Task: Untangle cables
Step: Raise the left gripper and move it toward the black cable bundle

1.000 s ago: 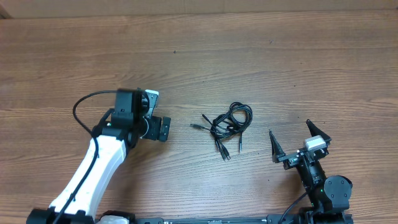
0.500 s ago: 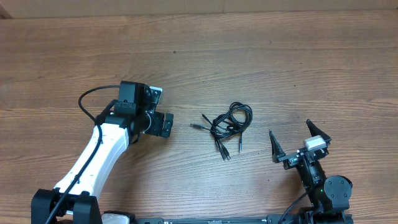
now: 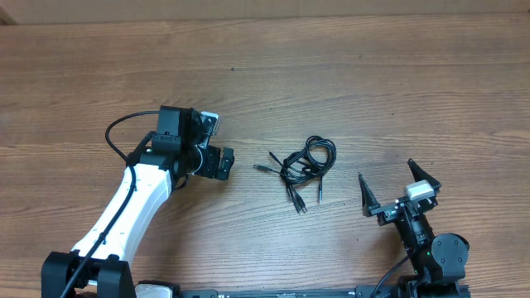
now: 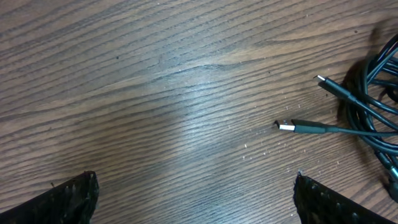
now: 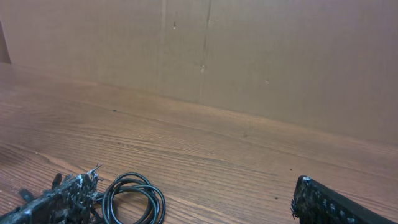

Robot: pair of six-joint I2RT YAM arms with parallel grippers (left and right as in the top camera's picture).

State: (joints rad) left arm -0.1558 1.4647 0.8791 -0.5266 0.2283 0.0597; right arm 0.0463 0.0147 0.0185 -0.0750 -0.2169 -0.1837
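Note:
The cables [image 3: 302, 167] are thin black cords bunched in loops at the table's middle, with plug ends sticking out left and down. My left gripper [image 3: 220, 164] is open and empty, a short way left of the bunch. In the left wrist view its fingertips [image 4: 196, 186] frame bare wood, and the cables [image 4: 367, 93] with two plug ends lie at the right edge. My right gripper [image 3: 387, 189] is open and empty, right of and below the bunch. In the right wrist view [image 5: 196, 186] a cable loop [image 5: 134, 198] lies by its left finger.
The wooden table [image 3: 373, 74] stretches wide around the bunch. A thicker black robot cable [image 3: 116, 136] arcs off the left arm. A brown cardboard wall [image 5: 249, 56] stands behind the table in the right wrist view.
My left gripper has moved to the right, closer to the cable bunch. The right arm and the cables have not moved.

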